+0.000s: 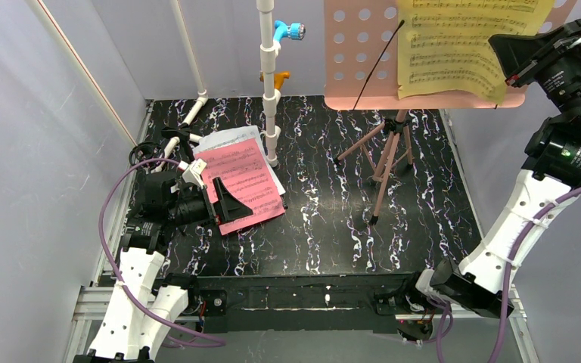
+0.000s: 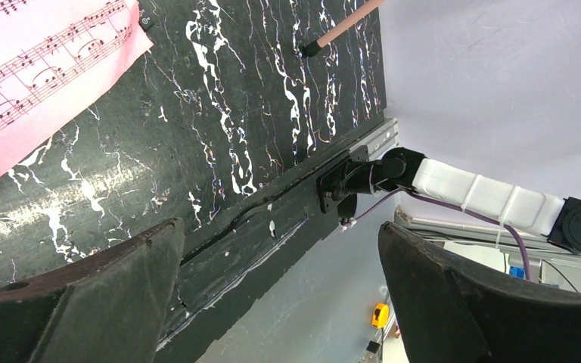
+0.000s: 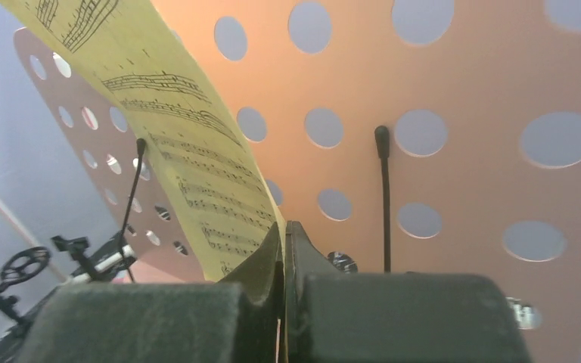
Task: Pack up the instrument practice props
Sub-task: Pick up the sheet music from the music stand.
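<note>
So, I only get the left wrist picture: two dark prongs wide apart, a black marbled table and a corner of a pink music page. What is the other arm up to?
Observer: The right gripper is shut on an edge of the yellow page, which hangs against the hole-punched desk.
Operator: Is my pink page lying there alone?
Observer: No, the pink page lies on top of a white page.
Operator: And the pink stick at my top edge?
Observer: That is one leg of the tripod music stand, which stands upright and carries that desk.
</note>
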Tool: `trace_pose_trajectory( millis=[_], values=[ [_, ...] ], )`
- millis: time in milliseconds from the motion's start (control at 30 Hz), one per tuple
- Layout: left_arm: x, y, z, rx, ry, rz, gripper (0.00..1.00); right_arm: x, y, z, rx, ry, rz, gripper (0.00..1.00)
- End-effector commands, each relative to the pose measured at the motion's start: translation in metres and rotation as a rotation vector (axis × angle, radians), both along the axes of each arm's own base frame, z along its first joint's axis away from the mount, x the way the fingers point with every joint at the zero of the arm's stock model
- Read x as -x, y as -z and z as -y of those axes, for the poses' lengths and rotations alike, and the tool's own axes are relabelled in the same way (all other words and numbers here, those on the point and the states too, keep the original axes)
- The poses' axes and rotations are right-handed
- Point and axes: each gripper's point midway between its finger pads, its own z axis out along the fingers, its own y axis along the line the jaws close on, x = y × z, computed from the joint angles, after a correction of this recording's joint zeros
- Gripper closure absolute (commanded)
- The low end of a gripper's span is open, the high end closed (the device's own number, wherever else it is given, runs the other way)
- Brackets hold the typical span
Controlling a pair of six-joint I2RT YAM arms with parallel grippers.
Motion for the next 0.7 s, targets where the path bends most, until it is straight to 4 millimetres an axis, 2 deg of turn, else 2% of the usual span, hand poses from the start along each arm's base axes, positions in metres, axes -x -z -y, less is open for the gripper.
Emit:
trace_pose_trajectory(
  millis=[0,167,400,533,667],
  values=[
    [0.005,-0.007,0.001,0.011,0.018,0.004,0.0,0.018,-0.023,0.007,0.093,0.138,0.093,0.99],
    [0.005,-0.007,0.001,0.01,0.017,0.003,0.0,0.039,-0.054,0.004,0.124,0.206,0.186,0.99],
    [0.003,-0.008,0.001,0.01,0.017,0.004,0.0,0.069,-0.087,-0.005,0.171,0.278,0.316,0.99],
    [0.003,-0.01,0.002,0.012,0.024,0.012,0.0,0.092,-0.098,-0.032,0.209,0.187,0.392,0.99],
    [0.004,-0.011,0.002,0.013,0.029,0.021,0.0,0.11,-0.095,-0.062,0.226,0.033,0.412,0.99]
  ],
)
